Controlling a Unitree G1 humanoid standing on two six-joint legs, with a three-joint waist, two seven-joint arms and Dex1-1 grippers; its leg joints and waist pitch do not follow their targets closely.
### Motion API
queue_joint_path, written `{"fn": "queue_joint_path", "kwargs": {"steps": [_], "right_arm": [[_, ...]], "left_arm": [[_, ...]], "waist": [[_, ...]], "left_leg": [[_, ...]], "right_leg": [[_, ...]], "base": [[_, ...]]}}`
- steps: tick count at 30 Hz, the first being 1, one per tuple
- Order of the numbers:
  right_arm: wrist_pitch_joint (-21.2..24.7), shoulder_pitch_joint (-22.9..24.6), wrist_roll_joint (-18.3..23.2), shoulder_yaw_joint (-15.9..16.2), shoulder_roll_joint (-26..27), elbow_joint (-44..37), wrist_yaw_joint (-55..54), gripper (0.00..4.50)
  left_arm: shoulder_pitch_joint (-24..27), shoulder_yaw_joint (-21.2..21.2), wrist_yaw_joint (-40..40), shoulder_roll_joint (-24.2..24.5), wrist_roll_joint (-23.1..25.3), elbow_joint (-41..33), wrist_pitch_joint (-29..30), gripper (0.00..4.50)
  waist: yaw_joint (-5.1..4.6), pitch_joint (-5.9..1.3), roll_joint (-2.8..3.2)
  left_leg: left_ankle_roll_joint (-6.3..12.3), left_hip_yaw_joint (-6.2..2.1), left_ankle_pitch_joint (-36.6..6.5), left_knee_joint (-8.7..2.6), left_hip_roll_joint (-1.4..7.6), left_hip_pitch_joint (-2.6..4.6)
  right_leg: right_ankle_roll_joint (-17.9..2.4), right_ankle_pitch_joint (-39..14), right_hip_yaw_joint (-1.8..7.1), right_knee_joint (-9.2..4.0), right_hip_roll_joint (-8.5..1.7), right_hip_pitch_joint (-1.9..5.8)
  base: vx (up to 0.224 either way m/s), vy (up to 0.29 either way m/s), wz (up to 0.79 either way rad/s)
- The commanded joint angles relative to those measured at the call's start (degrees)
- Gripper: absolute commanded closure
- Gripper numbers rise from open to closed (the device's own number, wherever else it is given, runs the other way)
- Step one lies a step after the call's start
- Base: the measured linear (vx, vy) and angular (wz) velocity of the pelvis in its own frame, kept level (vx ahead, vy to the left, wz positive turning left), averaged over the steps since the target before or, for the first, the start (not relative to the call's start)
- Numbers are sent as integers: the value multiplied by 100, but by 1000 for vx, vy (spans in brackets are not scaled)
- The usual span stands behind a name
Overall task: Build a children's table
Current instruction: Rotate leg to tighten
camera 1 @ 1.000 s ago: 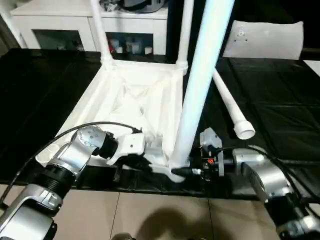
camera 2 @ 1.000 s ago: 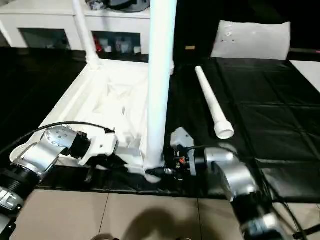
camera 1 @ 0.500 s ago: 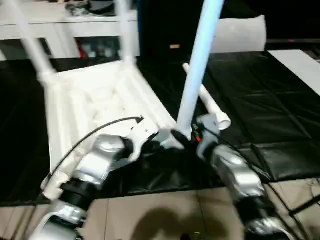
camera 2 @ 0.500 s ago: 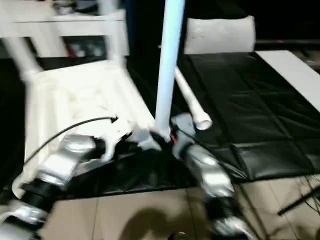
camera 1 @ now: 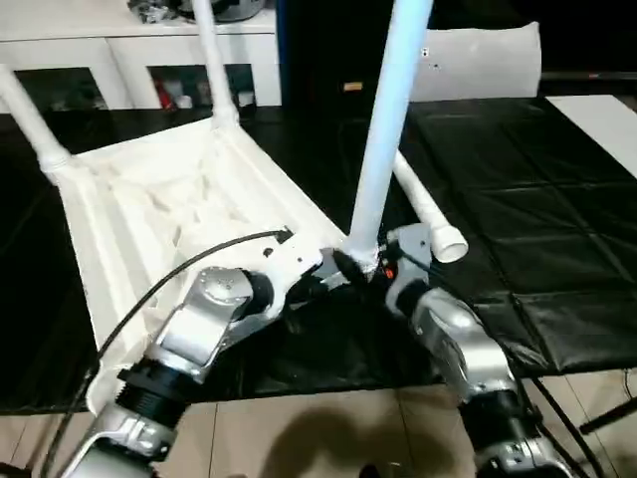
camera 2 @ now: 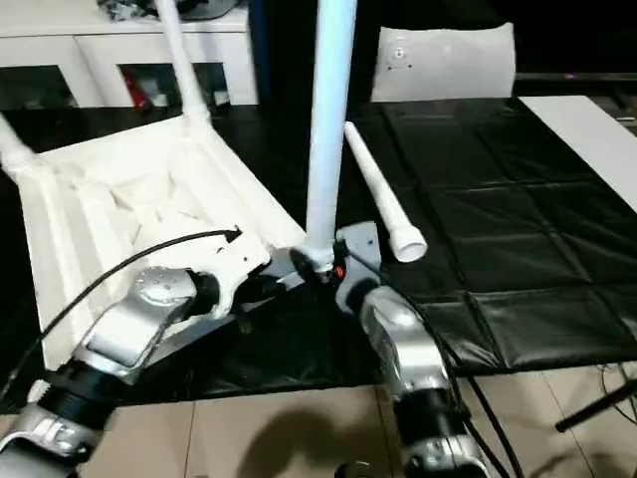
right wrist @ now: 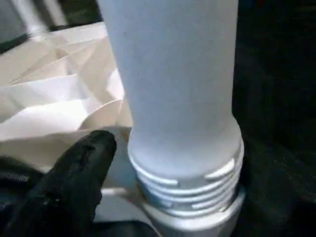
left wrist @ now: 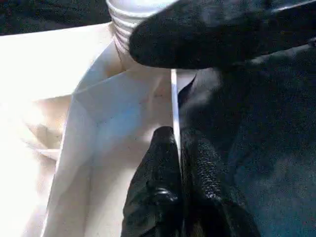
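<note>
The white table top (camera 1: pixel 169 209) lies ribbed underside up; three tapered legs (camera 1: pixel 388 119) stand in its corner sockets, a fourth leg (camera 1: pixel 426 211) lies just beside it.

Table top (camera 1: pixel 169 199) lies upside down on mat (camera 1: pixel 518 199), left of centre. Two legs (camera 1: pixel 214 60) stand upright in far corner sockets. Third leg (camera 1: pixel 388 119) upright at near right corner. Fourth leg (camera 1: pixel 423 204) lies flat on mat just right of it. Flat panel (camera 1: pixel 478 60) behind, far right. Cabinet (camera 1: pixel 119 50) behind table top.
</note>
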Motion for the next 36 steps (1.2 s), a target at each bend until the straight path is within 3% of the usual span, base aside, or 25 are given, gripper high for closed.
{"fn": "queue_joint_path", "kwargs": {"steps": [1,4,7,8,13,18,24,30,31,35,36], "right_arm": [[-10,128,105,23,-189,-211,348,11],[-64,273,292,-88,-662,-471,965,5],[-111,298,370,-119,-958,-568,1319,5],[-155,297,388,-94,-1115,-587,1538,5],[-132,279,510,121,-1697,-726,2514,5],[6,29,561,590,-2226,-788,3695,5],[-208,-266,283,966,-2324,-529,4154,5],[-144,-435,346,1193,-2309,-387,4534,5],[-128,-453,363,1220,-2309,-369,4593,32],[-86,-531,382,1305,-2278,-288,4766,45],[-77,-547,385,1313,-2276,-267,4794,69]], "left_arm": [[-67,3,-278,204,-43,-106,-414,450],[-71,-90,-786,537,-119,19,-781,450],[-85,-152,-1157,716,-191,97,-1014,450],[-105,-207,-1323,811,-179,151,-1124,450],[-235,-418,-2030,1129,-210,441,-1762,450],[-483,-653,-2912,1162,-379,804,-2441,450],[-736,-882,-3264,1097,-285,1110,-2905,450],[-900,-967,-3471,991,-218,1362,-3204,450],[-913,-973,-3490,981,-215,1388,-3235,450],[-992,-1036,-3539,960,-194,1544,-3395,450],[-1006,-1048,-3542,959,-193,1576,-3425,450]], "waist": [[42,-368,65],[116,-365,37],[165,-367,55],[174,-373,20],[268,-377,15],[379,-382,0],[526,-404,-35],[531,-405,-52],[535,-407,-53],[546,-413,-56],[545,-410,-56]], "left_leg": [[398,49,-1251,-392,57,-41],[399,56,-1314,-395,59,-22],[399,61,-1254,-393,65,-17],[399,68,-1256,-389,58,-18],[465,79,-1155,-378,57,-4],[485,90,-1090,-377,99,9],[426,105,-935,-365,106,17],[414,107,-922,-361,96,-5],[407,105,-915,-361,101,-7],[421,102,-856,-359,109,-8],[424,105,-873,-359,107,-7]], "right_leg": [[-880,-1804,270,-403,-263,408],[-815,-1896,283,-414,-255,395],[-856,-1816,291,-394,-269,390],[-844,-1847,287,-401,-265,399],[-838,-1860,297,-389,-268,397],[-927,-1797,306,-362,-282,378],[-970,-1649,319,-323,-294,377],[-914,-1750,312,-332,-300,395],[-910,-1744,314,-327,-308,399],[-920,-1699,311,-314,-303,400],[-914,-1728,309,-322,-300,396]], "base": [[0,0,0],[0,0,0],[0,0,0],[0,0,0],[0,0,0],[0,0,0],[0,0,0],[0,0,0],[0,0,0],[0,0,0],[0,0,0]]}}
